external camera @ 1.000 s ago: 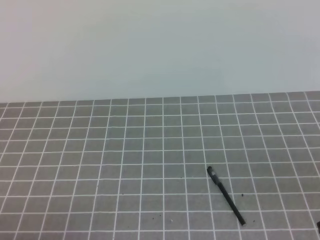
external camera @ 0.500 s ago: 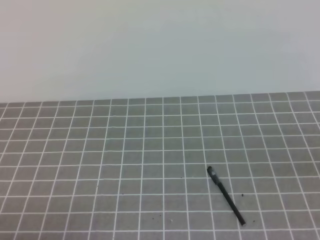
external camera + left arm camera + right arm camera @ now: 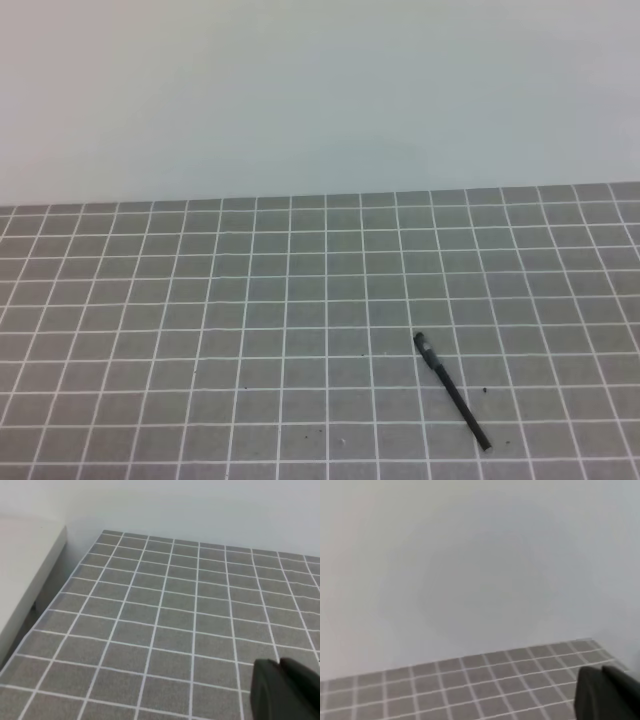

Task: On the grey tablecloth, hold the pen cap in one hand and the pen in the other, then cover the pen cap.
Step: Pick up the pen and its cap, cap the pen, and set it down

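Pen lies diagonally, lower right of the grey tablecloth, nothing near it. Left gripper and right gripper clenched, empty, well apart from it.

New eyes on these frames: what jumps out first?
A lone black pen lies diagonally on the grey gridded tablecloth, lower right of the high view, with a thicker end pointing up-left; whether that is the cap seated on it is too small to tell. The upper half of that view is just pale blank wall. Each wrist view shows only a dark end effector corner at lower right, left and right.
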